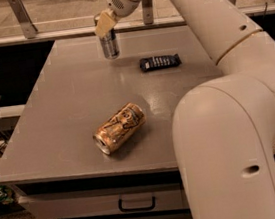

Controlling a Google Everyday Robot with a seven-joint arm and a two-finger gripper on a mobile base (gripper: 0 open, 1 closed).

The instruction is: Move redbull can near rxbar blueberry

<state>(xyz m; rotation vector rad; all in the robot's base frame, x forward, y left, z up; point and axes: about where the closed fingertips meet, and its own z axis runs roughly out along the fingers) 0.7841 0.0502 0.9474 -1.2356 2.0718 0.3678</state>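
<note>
Tool (105, 26) around redbull can (110, 46), far table (66, 105) edge

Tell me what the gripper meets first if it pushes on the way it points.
Pointing down, the gripper is shut on the redbull can; below that, likely the table.

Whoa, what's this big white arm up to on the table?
The robot's arm reaches across the grey table, and its gripper is clamped on the top of the redbull can, holding it upright near the far edge. The rxbar blueberry lies flat to the picture's right of the can, with a gap between them. A gold can lies on its side nearer the front, untouched. The slim can probably goes beside the bar next.
</note>
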